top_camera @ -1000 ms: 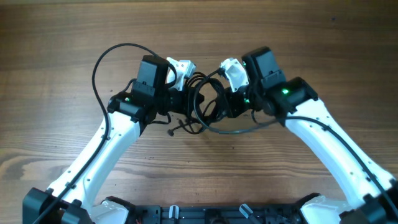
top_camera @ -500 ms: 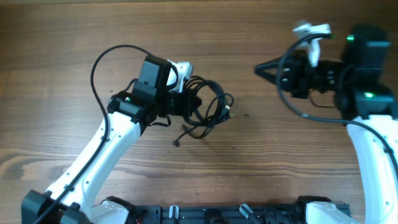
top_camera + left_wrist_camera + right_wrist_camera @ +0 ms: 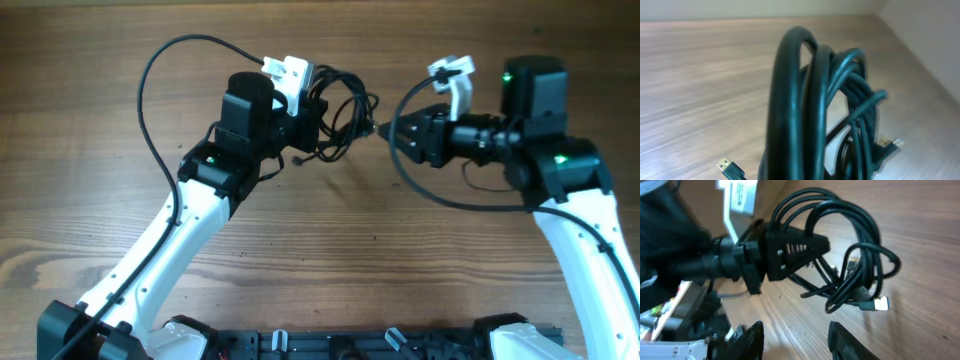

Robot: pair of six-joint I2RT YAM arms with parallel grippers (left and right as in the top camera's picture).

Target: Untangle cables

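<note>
1. Overhead: the left gripper [image 3: 312, 108] is pinched on the cables [image 3: 345, 100]. The right gripper [image 3: 385, 130] points at the bundle's edge, just beside it. Grabbing several loops at once may tighten the tangle.
2. Left wrist: coils fill the view and hide the fingers. A dangling plug [image 3: 727, 165] could snag.
3. Right wrist: its fingers [image 3: 750, 340] are spread, with the bundle ahead of them, not between.
</note>
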